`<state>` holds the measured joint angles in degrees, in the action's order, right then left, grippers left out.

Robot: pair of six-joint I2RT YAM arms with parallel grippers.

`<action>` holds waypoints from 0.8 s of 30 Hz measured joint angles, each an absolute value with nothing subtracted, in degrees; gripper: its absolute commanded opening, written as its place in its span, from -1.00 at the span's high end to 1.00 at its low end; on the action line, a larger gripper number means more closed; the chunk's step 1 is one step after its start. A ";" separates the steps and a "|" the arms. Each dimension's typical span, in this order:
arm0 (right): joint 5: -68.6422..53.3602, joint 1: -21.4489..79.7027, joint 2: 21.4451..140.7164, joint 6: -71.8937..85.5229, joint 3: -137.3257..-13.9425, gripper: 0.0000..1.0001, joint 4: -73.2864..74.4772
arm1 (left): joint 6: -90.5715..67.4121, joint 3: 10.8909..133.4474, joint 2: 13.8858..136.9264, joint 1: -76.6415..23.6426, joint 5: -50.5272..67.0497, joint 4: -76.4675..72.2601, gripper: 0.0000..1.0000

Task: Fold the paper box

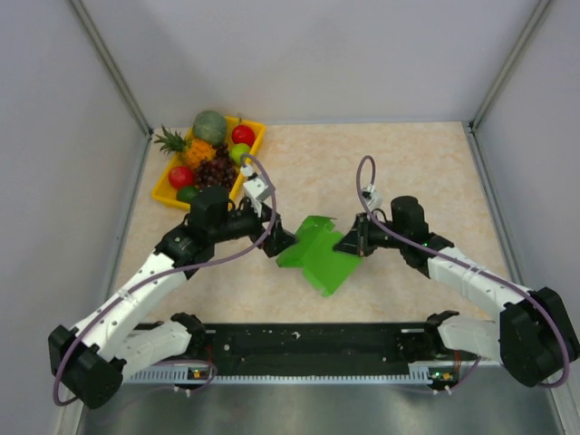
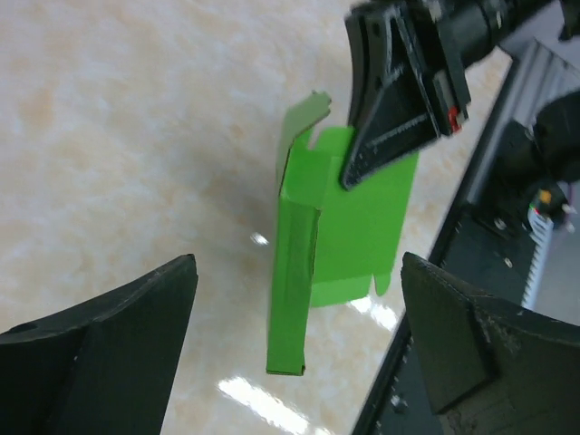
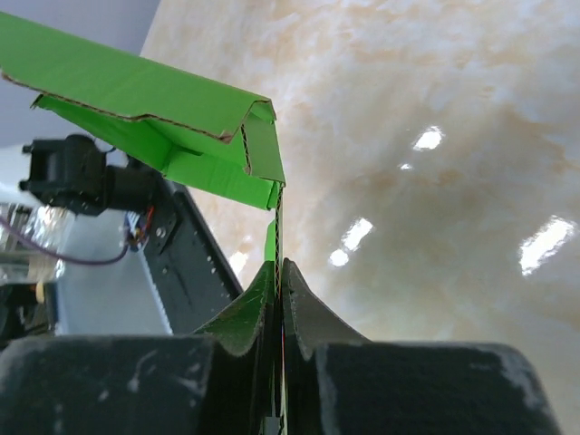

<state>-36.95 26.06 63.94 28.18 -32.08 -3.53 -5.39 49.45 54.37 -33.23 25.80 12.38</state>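
The paper box (image 1: 322, 256) is a bright green card piece, partly folded, held just above the table's middle. My right gripper (image 1: 349, 243) is shut on its right edge; in the right wrist view the thin card (image 3: 136, 86) runs between the closed fingertips (image 3: 277, 272). My left gripper (image 1: 281, 243) is open just left of the box, not touching it. In the left wrist view the box (image 2: 340, 245) hangs ahead between the wide-apart fingers (image 2: 118, 326), with the right gripper (image 2: 399, 100) pinching its far edge.
A yellow tray (image 1: 169, 188) of fruit stands at the back left. A black rail (image 1: 308, 343) runs along the near edge between the arm bases. Grey walls close the table on three sides.
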 measured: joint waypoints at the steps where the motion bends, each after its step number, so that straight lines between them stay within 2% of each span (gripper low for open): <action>1: -39.05 26.09 64.82 27.64 -32.42 1.00 -3.75 | -5.34 49.50 55.75 -33.01 28.82 12.95 -0.76; 6: -45.58 26.06 65.87 25.34 -32.77 1.00 -4.27 | -3.18 49.30 59.77 -32.60 36.58 17.65 -0.43; 7: -46.33 26.06 65.87 24.99 -32.77 1.00 -4.36 | -2.94 49.30 59.68 -32.45 37.23 17.87 -0.31; 9: -48.05 26.06 65.87 24.08 -32.77 1.00 -4.56 | -2.35 49.30 59.46 -31.92 38.72 18.35 -0.29; 11: -49.52 26.06 65.87 23.75 -32.77 1.00 -4.86 | -1.78 49.25 59.40 -31.48 40.16 18.31 -0.09; 18: -52.40 26.06 65.87 24.12 -32.77 1.00 -8.12 | -1.37 48.99 60.42 -31.20 46.59 18.04 0.29; 24: -50.35 26.94 65.87 27.03 -32.75 1.00 -8.78 | -1.63 49.01 62.96 -31.20 50.54 16.71 0.30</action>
